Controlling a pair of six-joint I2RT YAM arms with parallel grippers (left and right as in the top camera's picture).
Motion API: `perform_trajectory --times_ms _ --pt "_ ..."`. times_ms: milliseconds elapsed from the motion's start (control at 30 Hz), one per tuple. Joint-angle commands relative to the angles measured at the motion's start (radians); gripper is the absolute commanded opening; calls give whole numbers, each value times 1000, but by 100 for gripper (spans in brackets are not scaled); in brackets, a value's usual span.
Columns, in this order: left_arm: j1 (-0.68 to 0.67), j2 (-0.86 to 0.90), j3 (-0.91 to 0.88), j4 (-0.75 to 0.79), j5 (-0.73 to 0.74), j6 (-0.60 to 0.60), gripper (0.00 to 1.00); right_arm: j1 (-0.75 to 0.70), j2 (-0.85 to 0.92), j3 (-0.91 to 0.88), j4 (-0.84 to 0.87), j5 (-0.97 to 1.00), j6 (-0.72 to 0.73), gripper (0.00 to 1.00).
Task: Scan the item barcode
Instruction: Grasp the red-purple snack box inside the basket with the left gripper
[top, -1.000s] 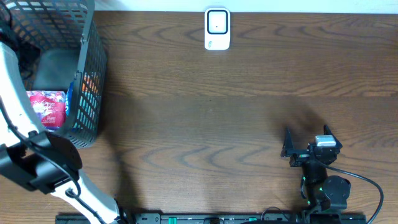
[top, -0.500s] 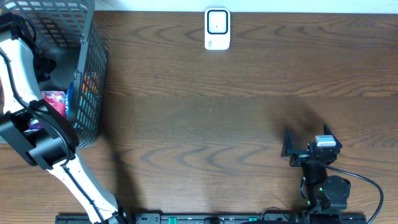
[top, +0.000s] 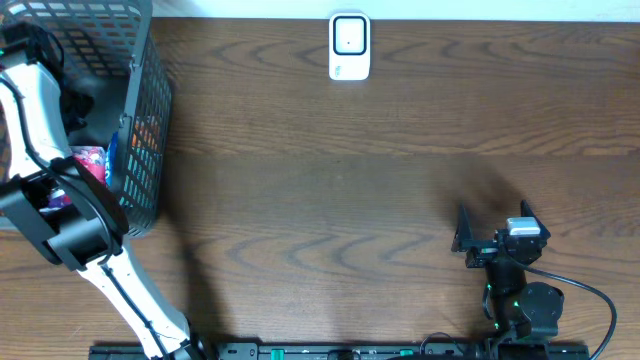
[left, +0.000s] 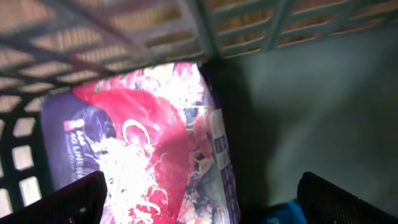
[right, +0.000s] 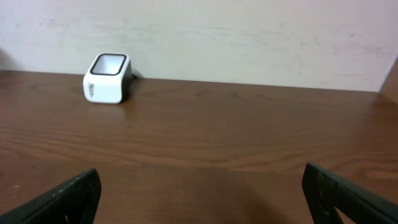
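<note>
The left gripper (left: 205, 204) is hanging inside the basket with its fingers (left: 68, 198) standing wide apart and nothing between them. Just beyond the fingertips, and a little toward the left one, a red and purple snack packet (left: 143, 143) is lying flat on the basket floor, not touched by either finger. Past the right fingertip the dark basket floor is showing bare, and a scrap of something blue (left: 280, 218) is peeking in close to that side. Farther out, the grey mesh wall of the basket (left: 124, 37) is rising behind the packet.

The right gripper (right: 205, 202) is sitting low over the wooden table (right: 249, 137), its fingers (right: 62, 199) also spread wide and gripping nothing. Well ahead of them and off toward the left finger, a small white barcode scanner (right: 107, 78) is standing on the table near the wall, with its window facing up.

From overhead, the packet (top: 88, 160) is showing only partly beneath the left arm, well apart from the scanner (top: 349, 46).
</note>
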Motion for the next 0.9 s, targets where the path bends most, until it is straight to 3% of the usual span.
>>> perform_trajectory --times_ms 0,367,733,767,800,867 --pt "-2 11 -55 27 -28 -67 98 17 -5 -2 -2 -6 -5 99" --pt "-3 11 -176 192 -28 -26 98 17 -5 -2 -2 -6 -5 99" --pt "-3 11 -240 179 -28 -24 98 17 -5 -2 -2 -6 -5 99" --pt "-3 11 -240 176 -27 -5 93 17 -5 -2 -2 -5 -5 99" --pt "-3 11 -240 177 -28 22 71 17 -5 -2 -2 -6 -5 99" --pt "-3 11 -240 177 -27 61 57 17 -5 -2 -2 -5 -5 99"
